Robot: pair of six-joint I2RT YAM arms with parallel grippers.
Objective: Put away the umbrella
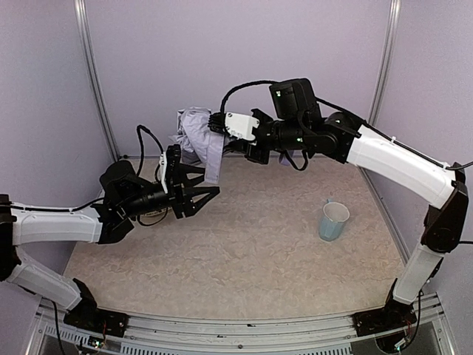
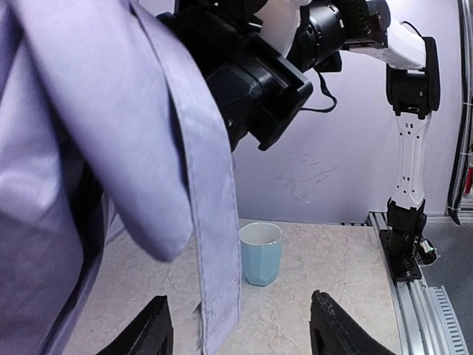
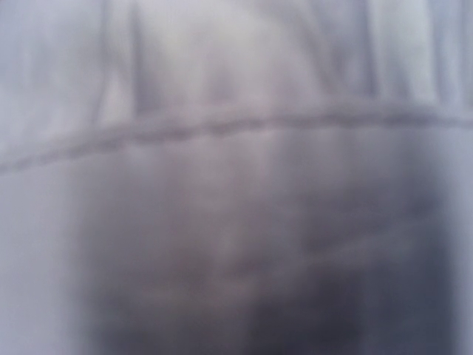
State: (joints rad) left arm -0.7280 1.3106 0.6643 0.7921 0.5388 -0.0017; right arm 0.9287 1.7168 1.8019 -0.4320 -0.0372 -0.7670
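The umbrella (image 1: 198, 133), a bundle of pale lilac fabric, hangs in the air near the back wall. My right gripper (image 1: 218, 124) holds it up from the right side and is shut on it. Blurred umbrella fabric (image 3: 236, 148) fills the right wrist view and hides the fingers. My left gripper (image 1: 211, 181) is open and empty, low beside the hanging fabric. In the left wrist view the umbrella (image 2: 89, 148) fills the left. Its closing strap (image 2: 218, 281) dangles between my open left fingers (image 2: 155, 333), touching neither.
A light blue cup (image 1: 333, 220) stands upright on the table at the right and also shows in the left wrist view (image 2: 260, 253). The right arm's black wrist (image 2: 251, 81) hangs over the strap. Lilac walls close in the back and sides.
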